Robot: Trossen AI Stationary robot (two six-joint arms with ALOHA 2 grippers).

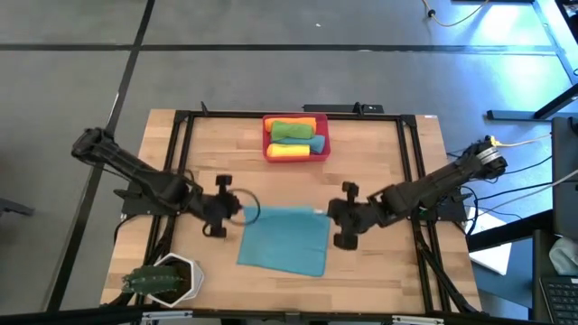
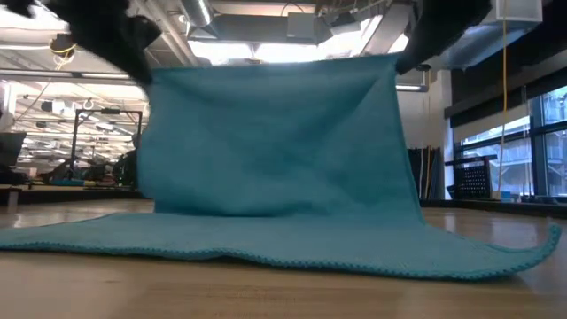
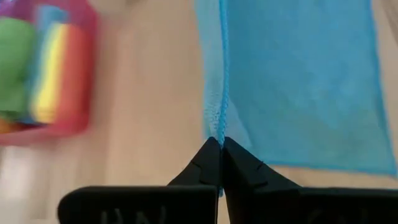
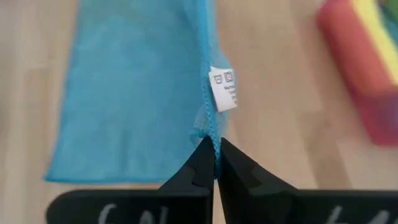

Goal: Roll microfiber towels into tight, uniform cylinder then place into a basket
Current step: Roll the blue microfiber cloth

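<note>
A teal-blue microfiber towel (image 1: 284, 239) is held up by its far edge between my two grippers. In the low view its upper part (image 2: 275, 133) hangs like a curtain, while its near part (image 2: 266, 244) lies spread on the table. My left gripper (image 1: 237, 209) is shut at the towel's far left corner. My right gripper (image 1: 336, 217) is shut at the far right corner, beside a white label (image 4: 222, 87). The red-pink basket (image 1: 318, 153) stands at the far middle and holds rolled green, orange and yellow towels (image 1: 293, 134). My left gripper pinches the towel's far left corner (image 3: 217, 121) at its stitched edge between its two shut fingers, slanting down from the table's left. The cloth hangs from the fingers down to the table. My right gripper pinches the towel's far right corner (image 4: 211, 124) at its hemmed edge, just below the label, slanting down from the table's right. That corner is lifted, and the far edge runs fairly straight between the two grippers.
A white hexagonal pot with a green plant (image 1: 167, 280) stands at the near left corner. A black frame (image 1: 185, 135) runs around the table top. Bare wood (image 1: 226, 153) lies between the towel and the basket.
</note>
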